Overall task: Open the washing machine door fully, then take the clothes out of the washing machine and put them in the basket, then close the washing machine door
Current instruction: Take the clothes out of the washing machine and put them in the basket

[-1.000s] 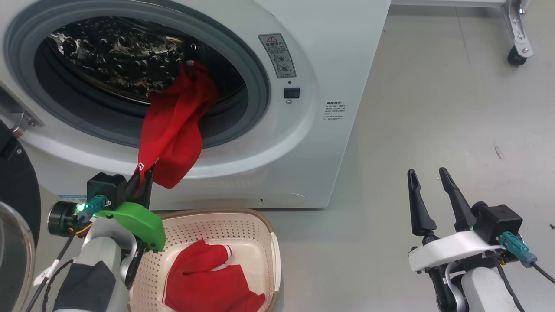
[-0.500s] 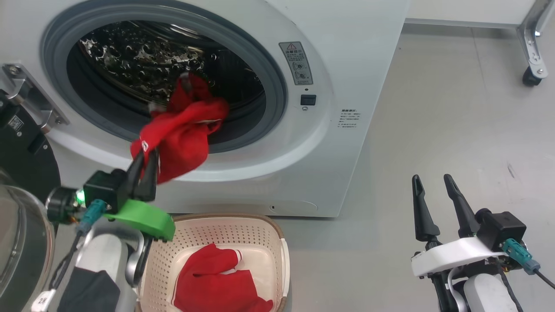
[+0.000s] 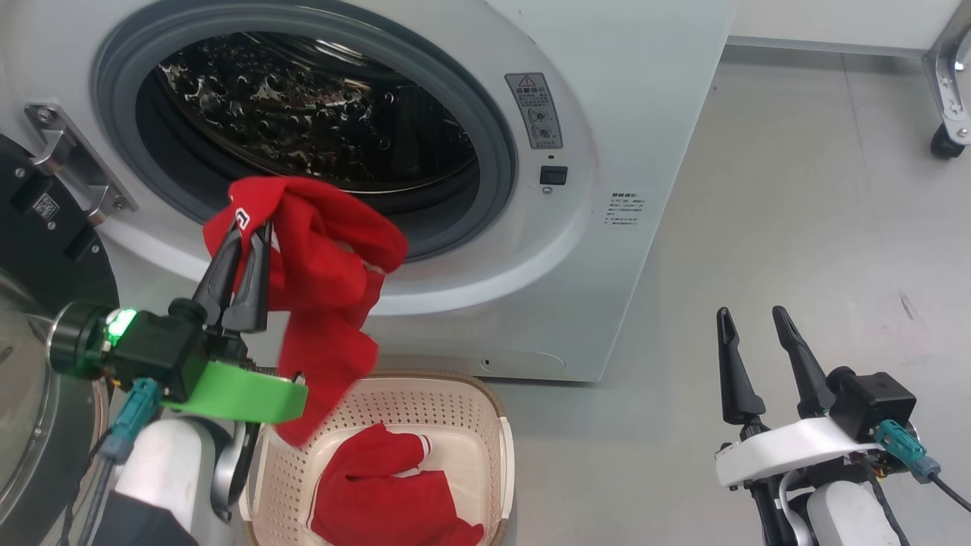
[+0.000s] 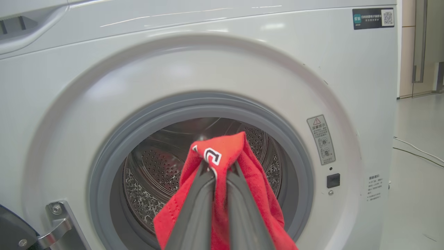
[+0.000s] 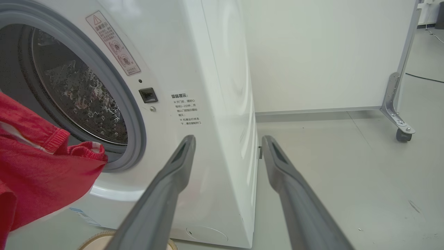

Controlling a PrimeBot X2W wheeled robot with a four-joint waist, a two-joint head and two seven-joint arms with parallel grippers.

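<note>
The white washing machine (image 3: 622, 114) stands with its drum mouth uncovered. The washing machine door (image 3: 38, 250) is swung out at the far left, glass bowl (image 3: 23, 425) facing me. My left gripper (image 3: 248, 231) is shut on a fold of a red garment (image 3: 326, 280) in front of the drum mouth. The cloth hangs down to the rim of the basket (image 3: 497, 447). In the left wrist view the fingers (image 4: 197, 194) pinch the cloth (image 4: 256, 187) by its white lettering. A second piece of the clothes (image 3: 379, 485) lies in the basket. My right gripper (image 3: 751, 318) is open and empty over the floor.
Grey floor (image 3: 796, 227) stretches to the right of the machine. A wheeled metal frame leg (image 3: 948, 98) stands at the back right, also seen as the frame leg (image 5: 395, 114). A thin cable (image 4: 416, 152) lies on the floor past the machine's right side.
The head camera has shifted. My left gripper has lifted and drawn back with the red garment, pulling it out of the drum so that it hangs free over the basket. The right arm is still.
</note>
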